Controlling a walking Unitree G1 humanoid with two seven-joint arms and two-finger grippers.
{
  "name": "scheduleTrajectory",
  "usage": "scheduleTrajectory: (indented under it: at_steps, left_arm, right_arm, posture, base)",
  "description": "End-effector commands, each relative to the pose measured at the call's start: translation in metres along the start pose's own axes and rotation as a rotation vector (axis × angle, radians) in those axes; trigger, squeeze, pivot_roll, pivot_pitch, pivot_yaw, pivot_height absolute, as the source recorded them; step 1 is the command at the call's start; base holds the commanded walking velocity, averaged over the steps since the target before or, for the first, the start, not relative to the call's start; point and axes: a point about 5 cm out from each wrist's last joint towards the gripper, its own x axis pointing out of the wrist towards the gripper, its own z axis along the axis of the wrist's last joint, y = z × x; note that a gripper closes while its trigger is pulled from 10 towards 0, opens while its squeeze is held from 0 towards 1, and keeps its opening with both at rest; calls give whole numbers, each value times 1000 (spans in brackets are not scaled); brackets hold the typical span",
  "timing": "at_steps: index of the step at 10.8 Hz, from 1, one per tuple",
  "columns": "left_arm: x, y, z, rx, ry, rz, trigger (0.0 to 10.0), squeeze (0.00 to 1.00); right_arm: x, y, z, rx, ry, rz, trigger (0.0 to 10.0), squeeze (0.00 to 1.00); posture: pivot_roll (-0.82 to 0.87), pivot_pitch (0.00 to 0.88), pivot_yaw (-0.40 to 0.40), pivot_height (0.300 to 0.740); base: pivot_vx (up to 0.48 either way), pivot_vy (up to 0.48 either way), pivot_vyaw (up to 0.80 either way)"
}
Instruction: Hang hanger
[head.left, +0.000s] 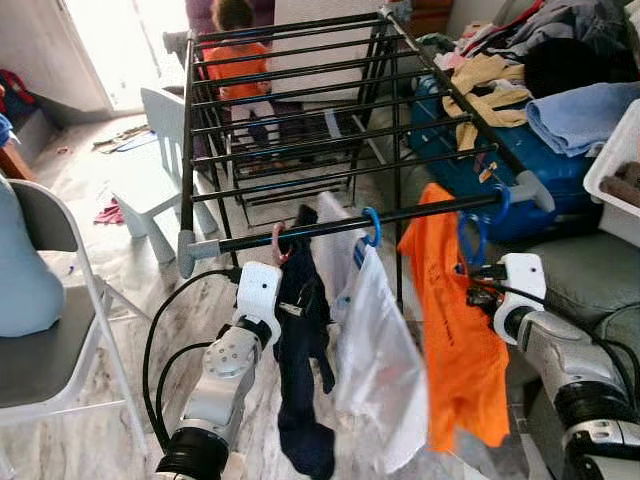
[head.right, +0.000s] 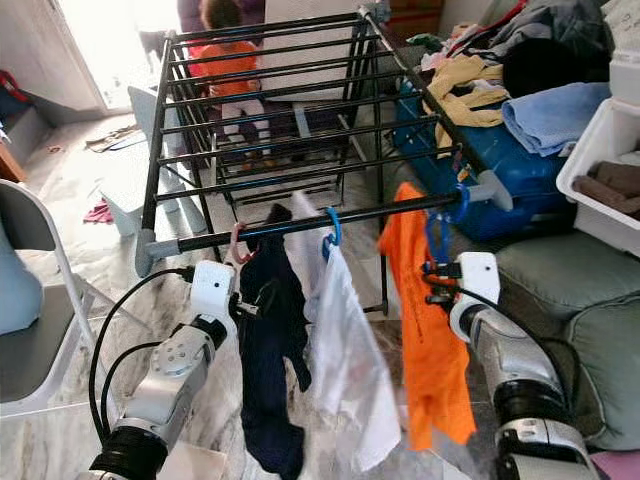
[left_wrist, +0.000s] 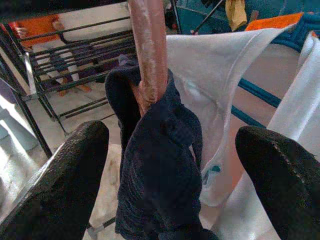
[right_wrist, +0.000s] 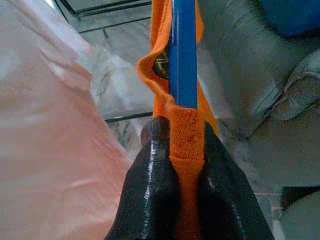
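A black drying rack (head.left: 300, 110) stands before me, its front rail (head.left: 330, 228) nearest. A pink hanger (left_wrist: 150, 50) carrying a dark navy garment (head.left: 300, 340) hangs from that rail. My left gripper (head.left: 288, 306) is open, one finger (left_wrist: 65, 185) on each side of the navy cloth without squeezing it. A blue hanger hook (head.left: 372, 225) holds a white garment (head.left: 375, 350) mid-rail. My right gripper (head.left: 480, 285) is shut on another blue hanger (right_wrist: 184, 60) draped with an orange shirt (head.left: 455, 340). Its hook (head.left: 500, 205) sits at the rail's right end.
A white folding chair (head.left: 60, 330) stands at the left. Behind the rack are a person in orange (head.left: 235, 50) and a small white chair (head.left: 150, 190). A blue suitcase (head.left: 545, 165) piled with clothes, a white basket (head.left: 615, 170) and a grey cushion (head.left: 590, 280) crowd the right.
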Motion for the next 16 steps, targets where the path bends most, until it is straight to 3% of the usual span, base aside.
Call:
scheduleTrajectory:
  at_steps: [1,2,4,5,9,11,16]
  left_arm:
    - [1,3,1,17,12,17,10000,0]
    - [1,4,1,22,14,31,10000,0]
    - [-2,9,6,23,-1,57,10000,0]
    - [-8,14,5,7,9,70,10000,0]
    - [-38,31,9,15,-53,138,10000,0]
    - [-49,35,8,34,-54,169,10000,0]
    - [-44,30,9,42,-54,160,10000,0]
  right_arm:
    - [-2,0,-10,-25,31,-8,10000,0]
    - [-6,-7,-12,-42,10,-45,10000,1000]
    - [-17,-7,-13,-100,-76,-70,10000,1000]
    - [-22,1,-17,-102,-108,-56,10000,1000]
    - [-51,8,-27,-90,-259,-127,10000,1000]
    - [-68,18,-18,-123,-350,-141,10000,1000]
    - [-79,36,-20,-50,-392,-100,10000,1000]
  posture:
    - [-221,0,61,740]
    - [-221,0,61,740]
    - [-223,0,64,740]
    - [-226,0,68,740]
    - [-225,0,76,740]
    - [-221,0,71,740]
    - [-241,0,76,740]
  base:
    - [0,0,0]
    - [0,0,0]
    - [0,0,0]
    - [0,0,0]
    - [0,0,0]
    - [0,0,0]
    - [0,0,0]
